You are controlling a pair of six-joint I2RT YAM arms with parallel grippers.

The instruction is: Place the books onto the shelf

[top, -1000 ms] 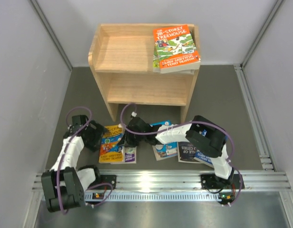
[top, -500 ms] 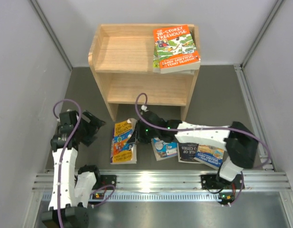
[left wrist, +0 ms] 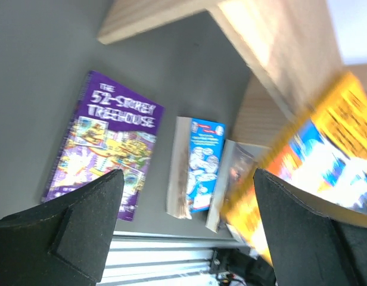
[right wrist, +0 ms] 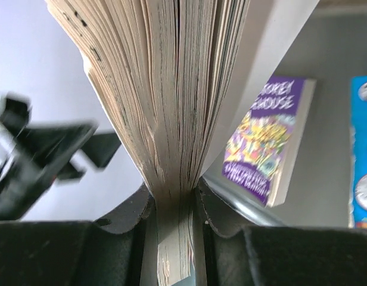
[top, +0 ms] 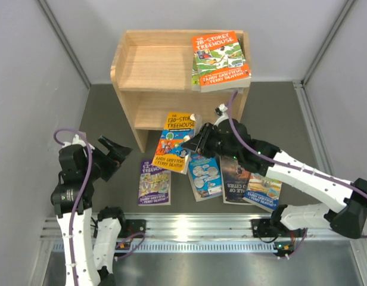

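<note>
Orange book (top: 176, 143) has risen — wrist view shows right gripper (right wrist: 174, 205) pinching pages.

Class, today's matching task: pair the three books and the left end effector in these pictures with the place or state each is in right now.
Column one:
1. green book
2. orange book
3. purple book
4. left end effector

Column two:
A. open, holding nothing
B. lying flat, cover up
C. on top of the shelf
D. clamped in the right end effector

Pairs: 1-C, 2-D, 3-B, 4-A
</note>
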